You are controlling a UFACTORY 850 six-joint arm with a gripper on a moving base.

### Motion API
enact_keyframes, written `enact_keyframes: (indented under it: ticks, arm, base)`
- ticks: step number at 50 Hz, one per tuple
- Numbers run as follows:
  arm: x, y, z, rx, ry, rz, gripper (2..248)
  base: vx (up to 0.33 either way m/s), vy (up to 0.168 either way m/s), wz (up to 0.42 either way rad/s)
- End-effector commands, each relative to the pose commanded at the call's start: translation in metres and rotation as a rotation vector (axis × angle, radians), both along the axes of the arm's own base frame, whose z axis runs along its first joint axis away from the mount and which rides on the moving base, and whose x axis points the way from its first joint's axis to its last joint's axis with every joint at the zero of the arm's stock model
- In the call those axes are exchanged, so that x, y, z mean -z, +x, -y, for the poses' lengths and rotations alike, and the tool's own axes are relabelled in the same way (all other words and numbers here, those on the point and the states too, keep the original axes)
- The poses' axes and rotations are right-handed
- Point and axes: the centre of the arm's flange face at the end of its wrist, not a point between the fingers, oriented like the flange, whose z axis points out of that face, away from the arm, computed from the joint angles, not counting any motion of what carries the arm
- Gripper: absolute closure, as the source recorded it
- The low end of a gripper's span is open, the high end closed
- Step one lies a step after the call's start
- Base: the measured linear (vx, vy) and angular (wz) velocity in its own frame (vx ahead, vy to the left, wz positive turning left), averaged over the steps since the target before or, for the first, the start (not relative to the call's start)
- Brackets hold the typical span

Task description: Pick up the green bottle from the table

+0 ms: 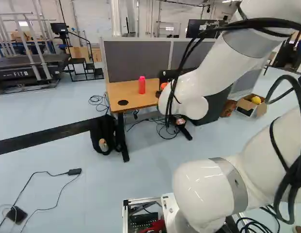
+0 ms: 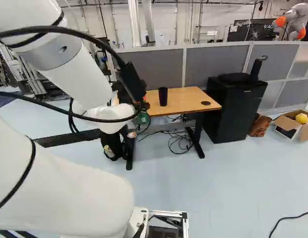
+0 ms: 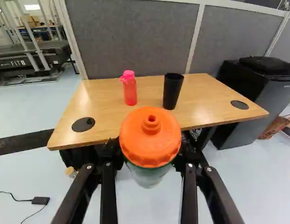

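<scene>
- Orange screw lid [image 3: 152,135] with a short spout sits nearest my wrist camera, topping the green bottle [image 3: 148,173], which stands roughly upright with its body going down between the fingers [image 3: 109,186].
- Thin, translucent plastic is my guess for the body: light unless full, a bit squeezable, possibly slick. I'd hold it round the body below the lid, firmly enough to stop a slip but not enough to dent it.
- Both fingers of the gripper [image 3: 151,157] stand about a bottle's width apart, one on either side, and I judge they have it clamped. The lid hides the contact and the pads.
- Floor shows beneath the bottle, just out from the near edge of the wooden table [image 3: 103,112], so I take the pick as made. What's left is keeping it steady; a knock on that edge is my main worry.
- Farther back on the tabletop, a pinkish-red bottle [image 3: 130,91] stands beside a black tumbler [image 3: 173,91], both apart from my load.
- Grey partition panels [image 3: 135,37] rise behind the table.
</scene>
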Motion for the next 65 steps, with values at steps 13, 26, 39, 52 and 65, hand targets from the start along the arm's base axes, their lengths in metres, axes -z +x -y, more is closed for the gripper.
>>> enact_keyframes:
  ticks: [13,26,39,52,65]
  arm:
    - [0.022,-0.018,0.002,0.006,0.000,-0.004,127]
    - [0.037,-0.032,0.003,0.010,0.000,-0.007,127]
    - [0.046,-0.041,0.004,0.013,0.000,-0.009,127]
    - [0.049,-0.043,0.004,0.014,0.000,-0.009,127]
    - [0.049,-0.043,0.004,0.014,0.000,-0.009,127]
  base:
    - [0.000,0.000,0.000]
    - [0.000,0.000,0.000]
    - [0.000,0.000,0.000]
    - [0.000,0.000,0.000]
    - [0.000,0.000,0.000]
